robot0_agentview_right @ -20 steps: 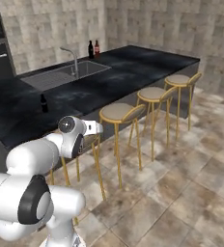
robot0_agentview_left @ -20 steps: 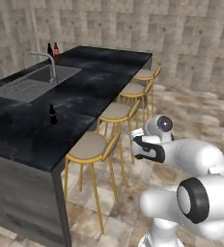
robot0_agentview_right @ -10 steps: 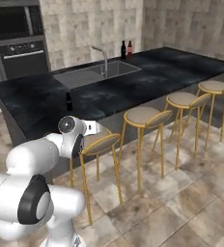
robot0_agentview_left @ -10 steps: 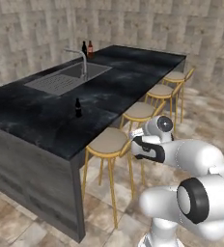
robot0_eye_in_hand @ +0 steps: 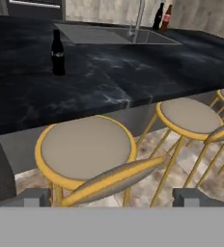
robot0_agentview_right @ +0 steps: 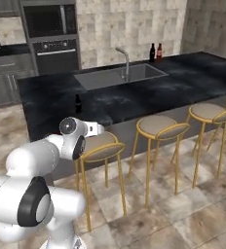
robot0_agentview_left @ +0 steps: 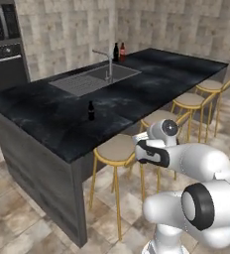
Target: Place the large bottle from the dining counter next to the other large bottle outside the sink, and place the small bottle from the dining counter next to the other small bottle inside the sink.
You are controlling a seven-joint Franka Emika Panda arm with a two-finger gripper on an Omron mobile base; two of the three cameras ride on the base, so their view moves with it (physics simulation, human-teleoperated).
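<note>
Marbled black desk (robot0_agentview_left: 151, 82) ran through a stone-tiled kitchen, gold-legged stools (robot0_agentview_right: 156, 127) along its near side and wall ovens (robot0_agentview_right: 51, 36) behind. We saw the small bottle (robot0_eye_in_hand: 58, 52) upright on the desk, near the sink (robot0_agentview_left: 94, 79). Beyond the faucet (robot0_agentview_right: 124, 61), the large bottle (robot0_eye_in_hand: 158, 16) stood just beside the other large bottle (robot0_eye_in_hand: 167, 16), labels too small to read. Jaws stood apart, empty, over a stool.

The dining counter (robot0_agentview_left: 151, 89) carries the small bottle (robot0_agentview_left: 91, 110) and two tall bottles (robot0_agentview_left: 119, 51).
</note>
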